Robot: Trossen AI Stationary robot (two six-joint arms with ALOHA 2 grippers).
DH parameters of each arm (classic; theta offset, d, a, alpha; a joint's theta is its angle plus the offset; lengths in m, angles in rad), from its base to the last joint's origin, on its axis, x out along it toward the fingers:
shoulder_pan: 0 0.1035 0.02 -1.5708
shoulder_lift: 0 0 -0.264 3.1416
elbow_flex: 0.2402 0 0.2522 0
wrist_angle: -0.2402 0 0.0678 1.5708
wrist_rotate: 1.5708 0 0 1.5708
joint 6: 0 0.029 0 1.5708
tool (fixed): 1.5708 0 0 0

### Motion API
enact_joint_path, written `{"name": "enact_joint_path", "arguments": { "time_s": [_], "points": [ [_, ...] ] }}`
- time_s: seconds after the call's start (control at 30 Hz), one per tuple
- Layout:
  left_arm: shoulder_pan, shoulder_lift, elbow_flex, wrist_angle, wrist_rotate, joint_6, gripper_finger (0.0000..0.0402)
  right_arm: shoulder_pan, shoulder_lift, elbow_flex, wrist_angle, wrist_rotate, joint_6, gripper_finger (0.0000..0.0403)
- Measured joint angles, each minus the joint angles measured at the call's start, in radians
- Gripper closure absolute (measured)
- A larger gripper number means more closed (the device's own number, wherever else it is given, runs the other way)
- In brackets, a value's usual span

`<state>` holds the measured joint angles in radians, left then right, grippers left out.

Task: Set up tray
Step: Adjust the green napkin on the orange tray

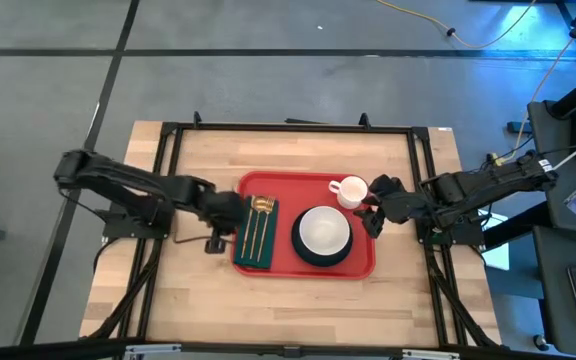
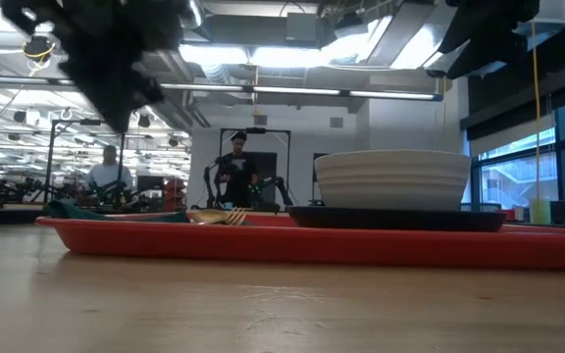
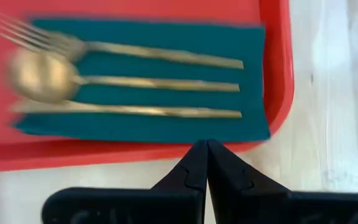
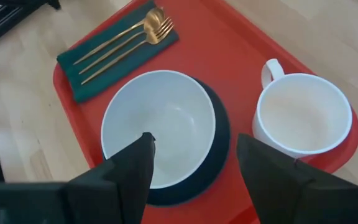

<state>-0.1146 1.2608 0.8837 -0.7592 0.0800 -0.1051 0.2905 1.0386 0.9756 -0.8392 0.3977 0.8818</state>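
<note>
The red tray (image 1: 308,262) lies at the middle of the wooden table (image 1: 408,300), its long sides parallel to the table's front edge, with bare wood on all sides. At the tray's left end a dark green cloth (image 1: 256,232) carries a gold fork (image 3: 110,48), spoon (image 3: 48,76) and knife (image 3: 129,111) side by side. A white bowl (image 1: 324,232) on a dark plate (image 4: 219,149) sits right of centre; a white mug (image 1: 350,190) stands near the tray's far right corner. The left gripper (image 1: 230,208), fingers pressed together and empty, is at the tray's left rim beside the cloth. The right gripper (image 1: 376,205), fingers partly open and empty, is over the tray's right end near the mug.
</note>
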Motion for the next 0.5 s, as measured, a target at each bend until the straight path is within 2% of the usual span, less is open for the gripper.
{"name": "enact_joint_path", "arguments": {
  "time_s": [0.13,0.23,0.5],
  "points": [
    [-0.004,0.125,0.000,0.000,0.062,0.013,0.0398,0.000,0.000,0.000,-0.001,-0.004,0.000,0.0176],
    [-0.010,0.190,0.000,-0.001,0.071,0.019,0.0398,0.000,0.000,0.000,-0.001,-0.004,0.000,0.0176],
    [-0.054,0.269,0.000,0.008,0.089,0.024,0.0398,0.000,0.000,0.000,-0.002,-0.006,0.000,0.0176]
  ]
}}
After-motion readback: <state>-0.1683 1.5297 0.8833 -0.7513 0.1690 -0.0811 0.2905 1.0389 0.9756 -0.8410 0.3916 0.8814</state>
